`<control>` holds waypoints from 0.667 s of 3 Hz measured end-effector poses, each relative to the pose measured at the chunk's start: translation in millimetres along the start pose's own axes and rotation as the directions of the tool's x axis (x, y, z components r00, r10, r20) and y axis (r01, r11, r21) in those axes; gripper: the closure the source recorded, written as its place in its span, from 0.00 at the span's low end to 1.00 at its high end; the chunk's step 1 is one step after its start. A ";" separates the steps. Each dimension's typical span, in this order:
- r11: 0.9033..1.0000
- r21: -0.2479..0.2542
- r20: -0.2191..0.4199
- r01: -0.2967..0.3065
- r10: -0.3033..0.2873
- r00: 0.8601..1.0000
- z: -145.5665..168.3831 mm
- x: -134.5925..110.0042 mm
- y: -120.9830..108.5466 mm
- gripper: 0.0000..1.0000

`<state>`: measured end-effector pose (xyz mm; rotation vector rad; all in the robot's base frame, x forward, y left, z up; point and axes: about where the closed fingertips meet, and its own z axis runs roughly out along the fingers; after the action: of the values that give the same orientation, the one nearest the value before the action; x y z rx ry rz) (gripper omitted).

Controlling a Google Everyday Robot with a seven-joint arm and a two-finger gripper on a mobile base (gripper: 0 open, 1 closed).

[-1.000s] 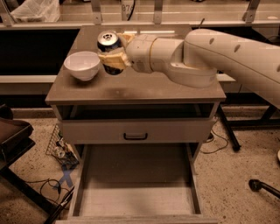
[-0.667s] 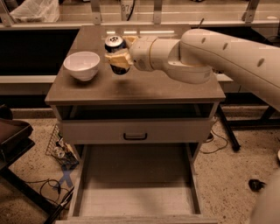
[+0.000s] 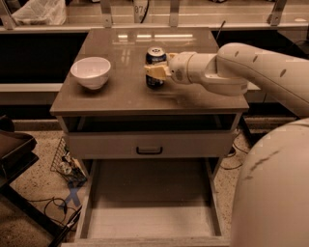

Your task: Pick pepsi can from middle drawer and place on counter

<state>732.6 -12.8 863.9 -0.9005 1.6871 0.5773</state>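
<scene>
On the tabletop [image 3: 120, 96], pepsi can [image 3: 155, 55] upright in the end effector [image 3: 155, 72].
Its fingers [image 3: 150, 71] clasp the can's sides; white bowl [image 3: 91, 71] well apart, middle drawer [image 3: 149, 193] open below.

High front view, tool [image 3: 156, 72] gripping pepsi can [image 3: 155, 55]

Nothing can be read for certain: the pepsi can [image 3: 155, 55], standing on the counter [image 3: 120, 94] at upper centre with the gripper [image 3: 154, 72] clasped around it, shows only a blurred label, and a white object [image 3: 140, 8] at the top edge bears illegible dark characters.
</scene>
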 end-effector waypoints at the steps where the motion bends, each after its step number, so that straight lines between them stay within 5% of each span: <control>1: 1.000 0.000 0.000 0.000 0.000 1.000 -1.8 -5.6 -0.4 0.74; 2: 1.000 0.000 0.000 0.000 0.000 1.000 -1.7 -5.8 -0.3 0.51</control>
<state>732.6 -12.7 870.0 -0.9006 1.6870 0.5774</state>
